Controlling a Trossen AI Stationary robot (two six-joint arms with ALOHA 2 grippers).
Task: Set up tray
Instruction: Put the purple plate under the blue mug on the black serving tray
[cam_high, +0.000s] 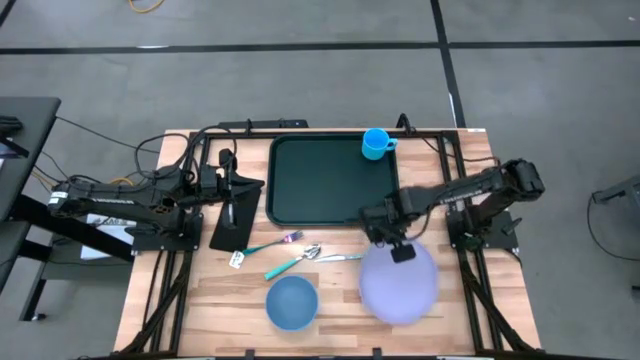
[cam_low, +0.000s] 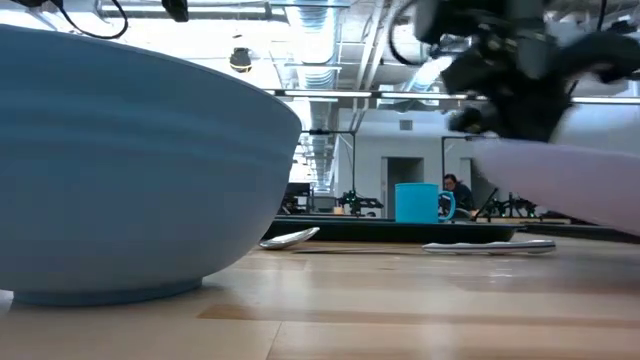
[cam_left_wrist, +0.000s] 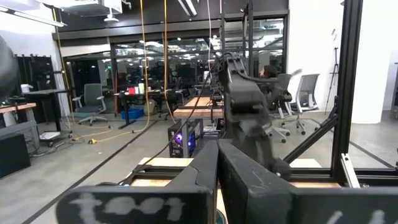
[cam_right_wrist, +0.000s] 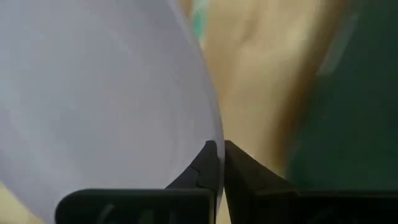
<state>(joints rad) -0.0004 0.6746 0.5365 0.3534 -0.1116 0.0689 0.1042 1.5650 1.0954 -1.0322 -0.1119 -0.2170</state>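
The dark green tray (cam_high: 325, 185) lies at the table's far middle, with a blue cup (cam_high: 376, 143) standing in its far right corner. The lavender plate (cam_high: 400, 285) is near the table's near right side, just off the tray's near right corner. My right gripper (cam_high: 392, 240) is shut on the plate's far rim. In the low view the plate (cam_low: 565, 185) is tilted, with its far side raised. My left gripper (cam_high: 231, 190) waits shut over the flat black piece (cam_high: 235, 228), left of the tray. My right gripper pinches the lavender plate's rim (cam_right_wrist: 208, 134) between its two fingers, on the plate's far edge nearest the tray. The fingers reach it from the far side, pointing nearly straight down. The plate is tilted, far edge up; I cannot tell whether its near edge touches the table.
A blue bowl (cam_high: 291, 302) sits at the table's near middle and fills the low view's left. A fork (cam_high: 268, 245), a teal-handled spoon (cam_high: 290, 263) and a silver knife (cam_high: 335, 256) lie between bowl and tray. Black frame rails run along both table sides.
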